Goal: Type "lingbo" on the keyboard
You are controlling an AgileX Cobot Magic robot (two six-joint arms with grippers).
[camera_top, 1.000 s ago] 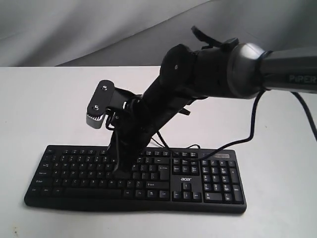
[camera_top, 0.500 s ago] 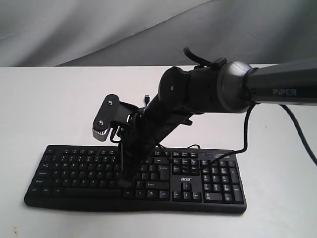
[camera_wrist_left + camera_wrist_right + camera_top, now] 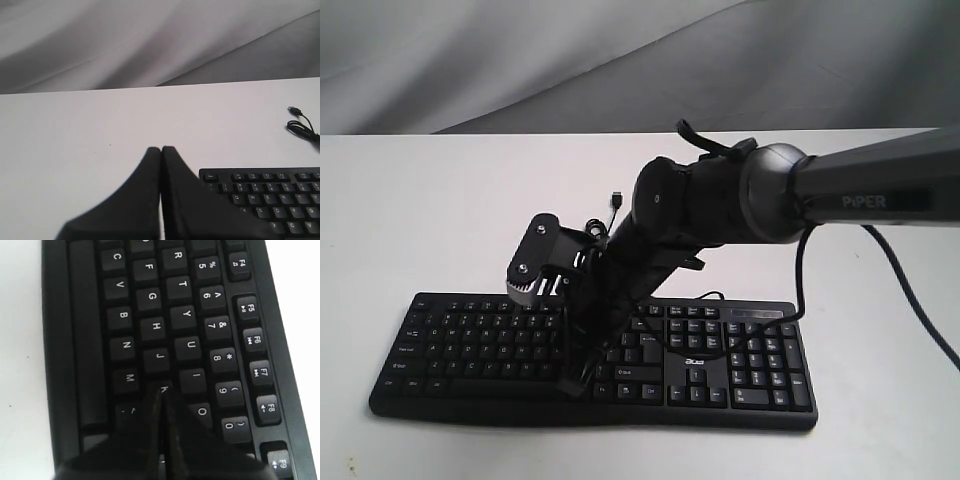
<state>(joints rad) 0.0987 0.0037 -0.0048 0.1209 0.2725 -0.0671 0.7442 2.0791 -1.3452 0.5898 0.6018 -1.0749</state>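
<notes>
The black keyboard [image 3: 470, 340] lies on the white table near its front edge. My right arm reaches across its middle, and the right gripper [image 3: 578, 380] points down onto the letter keys. In the right wrist view the right gripper [image 3: 162, 390] is shut, with nothing held. Its tips rest at the K key [image 3: 165, 388], between M and O, and its fingers hide the keys behind them. The left gripper [image 3: 161, 148] is also shut and empty. It hovers over bare table beside the keyboard's [image 3: 270, 195] Esc corner. The exterior view does not show it.
The keyboard's thin black USB cable [image 3: 301, 126] lies coiled on the table behind the keyboard, its plug [image 3: 616, 199] loose. A grey cloth backdrop [image 3: 520, 60] hangs behind the table. The right arm's own cable [image 3: 800, 290] loops down over the number pad.
The right arm has dropped lower and swung toward the front. Its gripper tip has gone from the upper key rows down to the lower letter rows. The keyboard has not moved.
</notes>
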